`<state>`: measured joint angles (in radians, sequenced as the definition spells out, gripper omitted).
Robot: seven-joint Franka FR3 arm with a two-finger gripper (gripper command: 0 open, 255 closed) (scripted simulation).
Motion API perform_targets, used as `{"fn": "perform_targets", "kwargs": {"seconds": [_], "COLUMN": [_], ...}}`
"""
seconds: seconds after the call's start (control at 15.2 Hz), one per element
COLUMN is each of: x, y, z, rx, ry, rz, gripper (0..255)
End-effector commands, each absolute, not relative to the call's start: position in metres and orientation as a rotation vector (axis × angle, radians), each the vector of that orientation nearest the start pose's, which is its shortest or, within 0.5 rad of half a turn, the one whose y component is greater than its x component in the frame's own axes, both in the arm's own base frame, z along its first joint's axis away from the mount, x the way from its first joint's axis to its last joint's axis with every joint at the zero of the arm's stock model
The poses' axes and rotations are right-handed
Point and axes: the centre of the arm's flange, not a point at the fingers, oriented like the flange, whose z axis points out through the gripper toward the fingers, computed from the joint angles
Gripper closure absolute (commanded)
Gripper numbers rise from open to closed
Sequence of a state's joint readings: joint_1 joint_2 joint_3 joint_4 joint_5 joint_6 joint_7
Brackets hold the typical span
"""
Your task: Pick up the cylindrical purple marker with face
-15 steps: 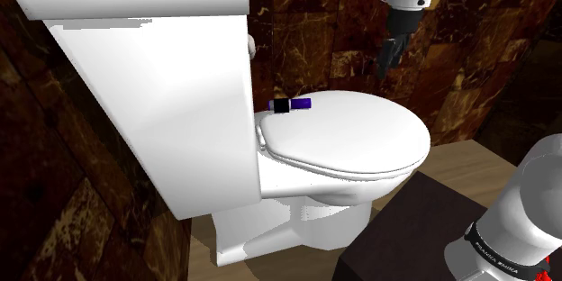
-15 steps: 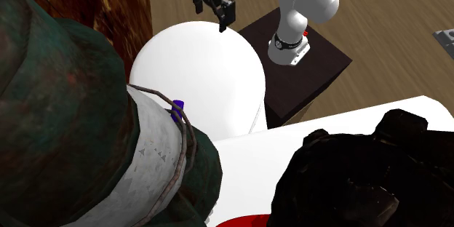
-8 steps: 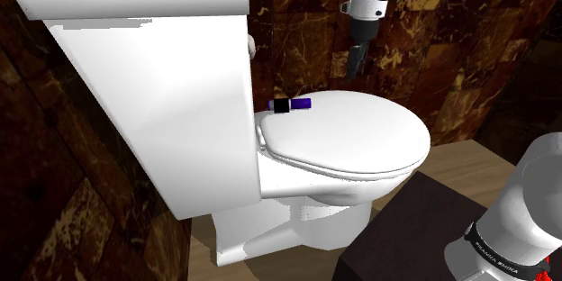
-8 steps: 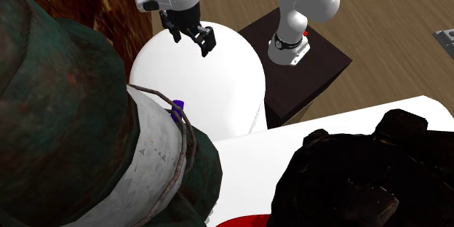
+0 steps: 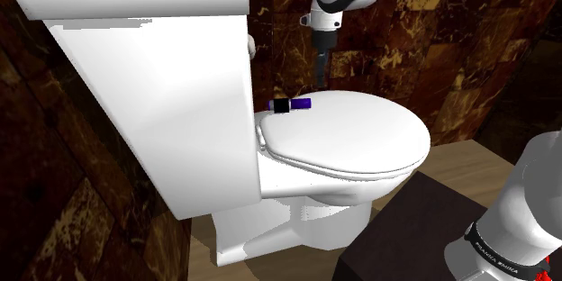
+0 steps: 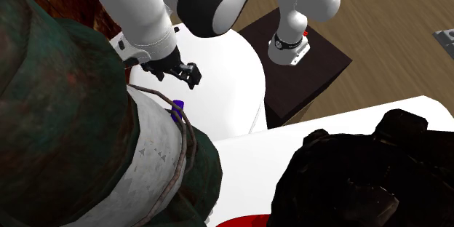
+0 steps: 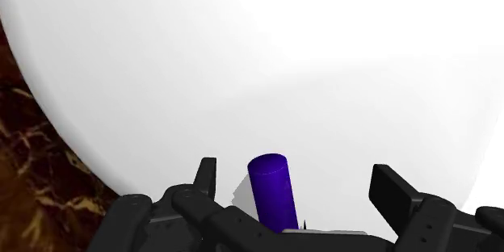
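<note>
- lying on its side at the back of the white toilet lid (image 5: 360, 140), the purple marker (image 5: 291, 104) rests just in front of the tank (image 5: 153, 81). its black-capped end points to the shoulder view's left and its purple barrel to that view's right.
- the gripper (image 5: 321, 81) hangs over the lid pointing down. it is a little to the shoulder view's right of the marker and above it, with open space between the two.
- in the wrist view the two black fingers (image 7: 207, 176) stand well apart, so the pincer is open with nothing in its grasp. the marker's purple barrel shows between them, nearer one finger than the other and touched by neither.
- in the second exterior view the gripper hovers over the rear part of the lid. the marker shows just under it in that picture as a small purple tip, partly hidden behind a mottled green and grey shape (image 6: 65, 94) in the foreground.
- the white arm (image 6: 138, 7) bends over the toilet from its stand (image 6: 331, 62), a dark box set beside the bowl on a wooden floor (image 6: 393, 29).
- a dark brown marbled wall (image 5: 360, 27) stands behind the toilet.
- a lumpy black object (image 6: 364, 174) lies on a white surface (image 6: 247, 167) at the second exterior view's lower right.
</note>
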<state>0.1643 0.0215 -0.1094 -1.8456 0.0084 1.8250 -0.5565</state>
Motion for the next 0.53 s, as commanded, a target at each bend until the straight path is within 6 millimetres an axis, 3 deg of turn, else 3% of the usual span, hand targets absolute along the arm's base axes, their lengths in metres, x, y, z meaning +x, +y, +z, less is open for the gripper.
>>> {"fn": "perform_targets", "kwargs": {"seconds": [0.0,0.33,0.46], "x": [0.582,0.631,0.637], "y": [0.042,0.082,0.089], "z": [0.488,0.462,0.452], "rx": [-2.941,-2.832,-2.814], "ry": [-1.029,-1.242,-1.273], "rz": [0.076,0.112,0.117], "gripper": [0,0,0]}}
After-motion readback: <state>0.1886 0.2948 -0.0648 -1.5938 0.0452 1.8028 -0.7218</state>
